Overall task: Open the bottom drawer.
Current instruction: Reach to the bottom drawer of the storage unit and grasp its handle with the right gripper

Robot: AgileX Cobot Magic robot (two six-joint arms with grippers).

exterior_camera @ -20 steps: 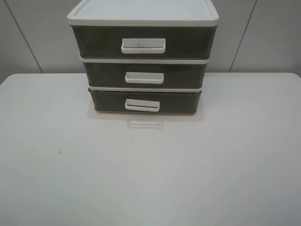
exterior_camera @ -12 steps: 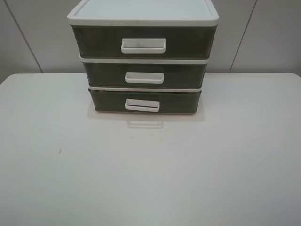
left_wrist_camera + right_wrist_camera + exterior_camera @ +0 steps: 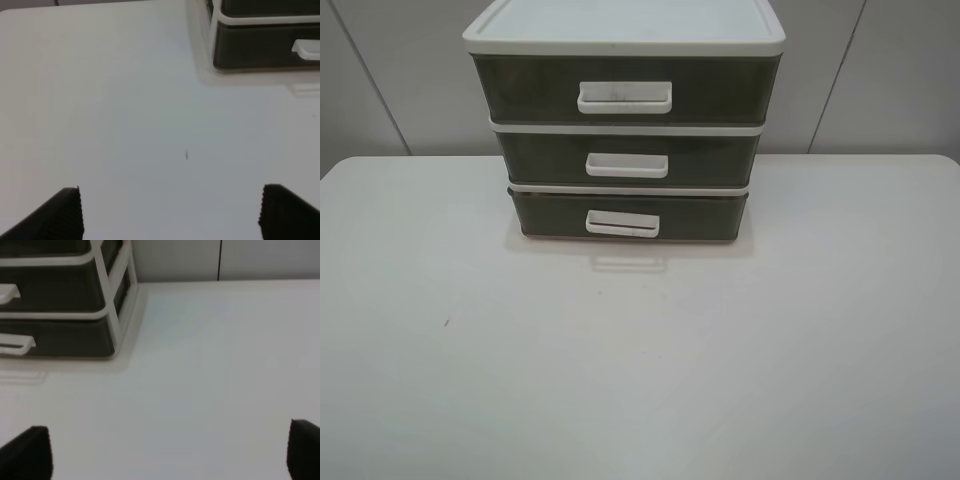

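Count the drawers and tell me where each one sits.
3, stacked: top drawer, middle drawer beneath it, bottom drawer lowest, just above the table. None seems hidden.

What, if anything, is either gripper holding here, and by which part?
Nothing is held. The left gripper and the right gripper both stand open and empty, short of the bottom drawer.

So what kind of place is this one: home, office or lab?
Probably a lab test bench: a plain white table, a grey panelled wall behind it, and a lone three-drawer unit staged at the back, with nothing homely around.
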